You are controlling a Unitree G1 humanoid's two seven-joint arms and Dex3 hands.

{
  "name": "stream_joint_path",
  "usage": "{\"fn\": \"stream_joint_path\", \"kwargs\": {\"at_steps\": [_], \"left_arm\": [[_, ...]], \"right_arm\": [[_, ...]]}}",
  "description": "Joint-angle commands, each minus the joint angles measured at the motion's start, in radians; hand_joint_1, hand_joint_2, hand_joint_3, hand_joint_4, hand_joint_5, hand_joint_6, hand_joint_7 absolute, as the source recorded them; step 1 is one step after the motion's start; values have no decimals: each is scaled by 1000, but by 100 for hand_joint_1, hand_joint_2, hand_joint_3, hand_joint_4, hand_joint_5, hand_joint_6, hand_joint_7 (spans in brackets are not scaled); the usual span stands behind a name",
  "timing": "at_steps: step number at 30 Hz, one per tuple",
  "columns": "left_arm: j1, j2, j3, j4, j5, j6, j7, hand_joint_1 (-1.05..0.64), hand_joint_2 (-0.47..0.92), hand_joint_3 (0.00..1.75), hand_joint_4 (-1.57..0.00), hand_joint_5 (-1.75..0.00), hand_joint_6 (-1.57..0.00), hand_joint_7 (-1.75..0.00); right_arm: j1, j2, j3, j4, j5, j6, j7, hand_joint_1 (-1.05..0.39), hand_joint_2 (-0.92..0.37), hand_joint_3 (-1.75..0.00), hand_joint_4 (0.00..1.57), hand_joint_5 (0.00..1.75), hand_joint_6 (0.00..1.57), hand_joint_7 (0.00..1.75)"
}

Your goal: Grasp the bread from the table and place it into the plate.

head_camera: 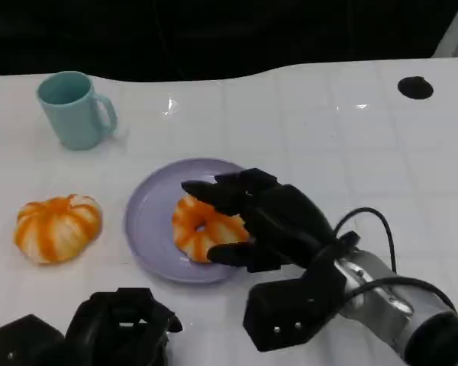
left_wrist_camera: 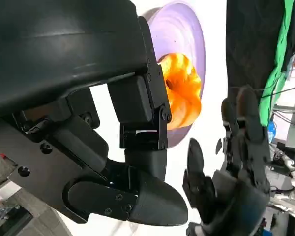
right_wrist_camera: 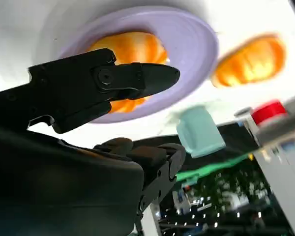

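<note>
Head view first: the bread is already sitting on the lilac plate, a bit toward the plate's right side. Our right hand is cupped around it, fingers spread over the far side and another reaching under the near side. Whether they're touching the bread or just off it, we can't tell from here. A second orange bun lies on the table left of the plate, well apart, and a teal mug stands further back. Our left hand rests low at the near edge, fingers curled in, holding nothing.

Left wrist view: bread on the plate, and the right hand looks spread beside it with a gap to the bread, so we'd call it let go.

Right wrist view: a finger arches above the bread, not clamped.

So placing looks done, but the right hand is closing around the bread again. Plenty of bare table to the right and toward us, just don't drag the plate rim.
</note>
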Motion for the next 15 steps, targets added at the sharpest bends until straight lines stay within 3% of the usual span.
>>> {"fn": "stream_joint_path", "kwargs": {"at_steps": [1,4,6,9,11,15], "left_arm": [[2,7,5,-4,1,-3,15,-105,58,50,-157,-123,-147,-66],[1,8,3,2,6,-18,13,-105,59,51,-157,-123,-147,-66],[3,7,1,-3,7,-14,16,-105,60,51,-157,-122,-148,-66],[5,8,-1,-4,10,-17,17,-105,60,51,-157,-122,-148,-66],[5,8,-2,-5,10,-16,17,-105,60,51,-157,-122,-147,-66],[4,8,-4,-3,10,-22,11,-105,60,50,-157,-122,-147,-65]], "right_arm": [[80,-23,-63,-80,113,-59,51,-55,-92,-29,33,55,49,11],[144,-11,-112,-128,268,-94,165,-47,-92,-29,34,86,57,16],[196,2,-145,-173,382,-89,249,-40,-92,-33,45,108,66,22],[257,11,-181,-241,484,-64,333,-35,-92,-36,52,116,74,33],[291,10,-204,-274,542,-61,383,-32,-92,-39,52,122,68,57],[352,7,-247,-333,642,-41,476,-32,-92,-42,55,127,65,79]]}}
